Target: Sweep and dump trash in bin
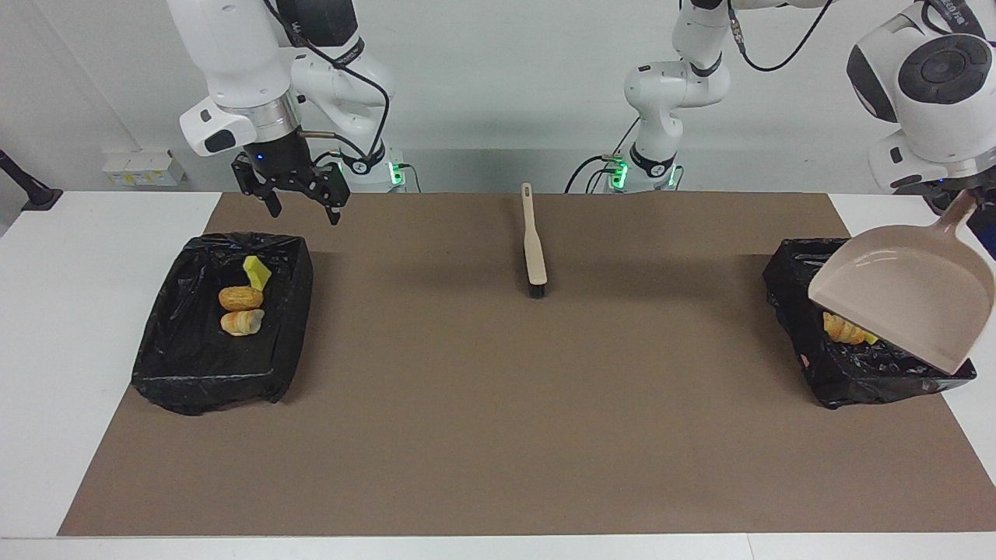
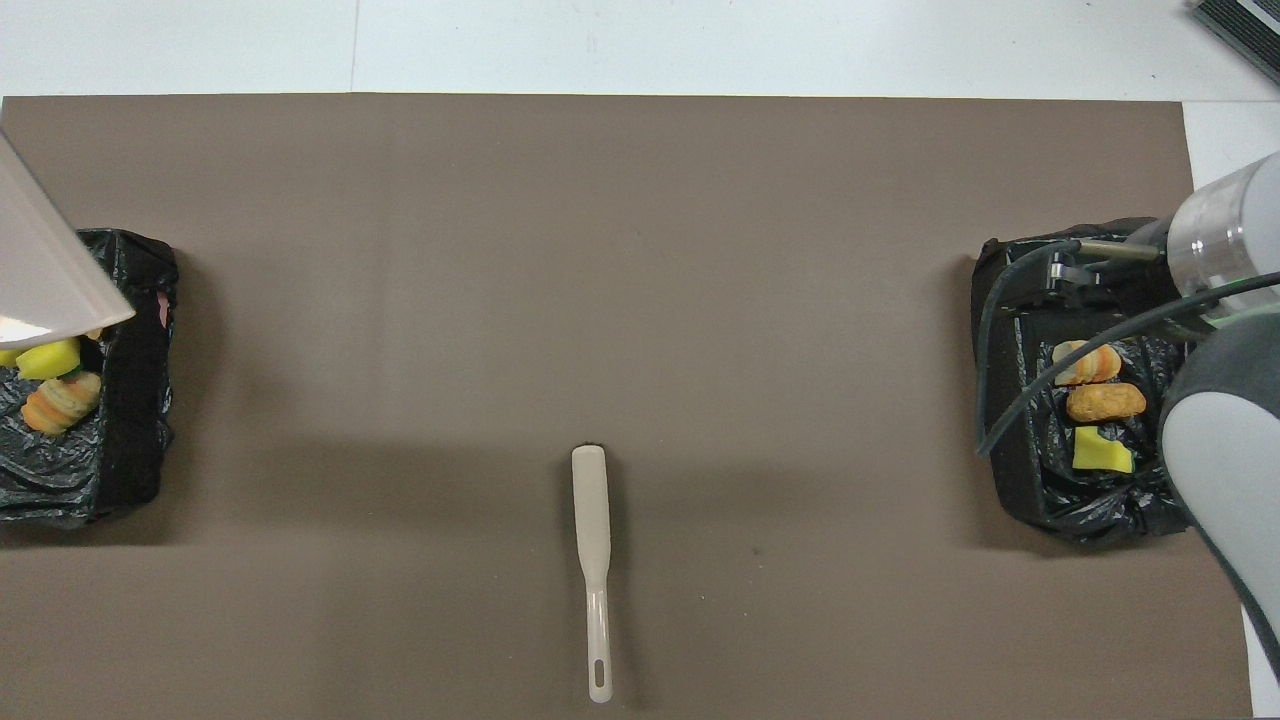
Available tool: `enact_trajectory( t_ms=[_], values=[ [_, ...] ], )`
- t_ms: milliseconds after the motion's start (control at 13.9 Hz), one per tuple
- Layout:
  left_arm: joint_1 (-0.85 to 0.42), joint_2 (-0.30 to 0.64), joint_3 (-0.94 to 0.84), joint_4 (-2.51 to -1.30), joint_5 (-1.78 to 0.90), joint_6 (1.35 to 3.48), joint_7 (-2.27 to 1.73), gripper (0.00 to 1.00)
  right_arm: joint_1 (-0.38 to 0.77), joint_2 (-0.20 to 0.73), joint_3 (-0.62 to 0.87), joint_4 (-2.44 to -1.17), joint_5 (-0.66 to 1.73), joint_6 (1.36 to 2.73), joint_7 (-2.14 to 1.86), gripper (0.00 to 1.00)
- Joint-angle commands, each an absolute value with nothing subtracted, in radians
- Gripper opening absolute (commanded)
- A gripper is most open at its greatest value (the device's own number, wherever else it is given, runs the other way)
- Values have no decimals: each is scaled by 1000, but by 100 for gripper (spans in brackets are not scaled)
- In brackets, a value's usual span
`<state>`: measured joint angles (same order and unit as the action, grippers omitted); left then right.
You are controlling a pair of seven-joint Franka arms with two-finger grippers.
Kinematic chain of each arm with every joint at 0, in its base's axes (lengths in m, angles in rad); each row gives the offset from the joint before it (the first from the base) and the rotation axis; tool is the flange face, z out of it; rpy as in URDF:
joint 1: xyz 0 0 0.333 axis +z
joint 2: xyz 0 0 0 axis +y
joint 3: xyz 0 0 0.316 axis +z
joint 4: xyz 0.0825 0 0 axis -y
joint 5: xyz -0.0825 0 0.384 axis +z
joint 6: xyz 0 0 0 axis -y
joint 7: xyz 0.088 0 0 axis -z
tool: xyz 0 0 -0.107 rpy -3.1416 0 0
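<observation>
Left gripper [image 1: 982, 204]: at the left arm's end of the table, up in the air, clenched on the handle of a beige dustpan [image 1: 906, 299]. The fingers themselves are partly cut off at the frame edge. The pan hangs tilted over the black-lined bin [image 1: 840, 373] at that end, its lip lowest, hiding most of the bin's inside in the facing view.

Trash in that bin: one tan-orange lump [image 1: 842, 330] showing under the pan's lip; from overhead, a yellow chunk [image 2: 48, 358] and a striped tan-orange lump [image 2: 60, 402] lie beside the pan's corner. Other pieces there, if any, are covered.

Right gripper [image 1: 296, 198]: raised over the mat beside the inner long side of the second black-lined bin [image 1: 194, 381], fingers spread wide, holding nothing.

Trash in the second bin: one yellow chunk [image 1: 257, 272], nearest the robots; a round brown lump [image 1: 240, 297] next; a pale striped lump [image 1: 242, 322] farthest. The three lie in a short row, close together.

Brush [image 1: 534, 249]: beige, long-handled, flat on the brown mat [image 1: 498, 435] midway between the bins, dark bristle end pointing away from the robots, well apart from both grippers.

Mat: covers most of the white table [image 1: 70, 311].
</observation>
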<state>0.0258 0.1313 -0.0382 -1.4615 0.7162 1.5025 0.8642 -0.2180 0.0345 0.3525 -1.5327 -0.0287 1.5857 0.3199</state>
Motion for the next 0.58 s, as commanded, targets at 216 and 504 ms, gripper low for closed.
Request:
enact_trajectory(
  t_ms=[216, 504],
  values=[
    [-64, 103, -86, -1491, 333, 1442, 392, 0, -169, 44, 316, -1506, -40, 1548, 304, 100],
    [-219, 123, -87, -1538, 166, 1511, 51, 0, -94, 34, 221, -1490, -25, 1513, 304, 100]
  ],
)
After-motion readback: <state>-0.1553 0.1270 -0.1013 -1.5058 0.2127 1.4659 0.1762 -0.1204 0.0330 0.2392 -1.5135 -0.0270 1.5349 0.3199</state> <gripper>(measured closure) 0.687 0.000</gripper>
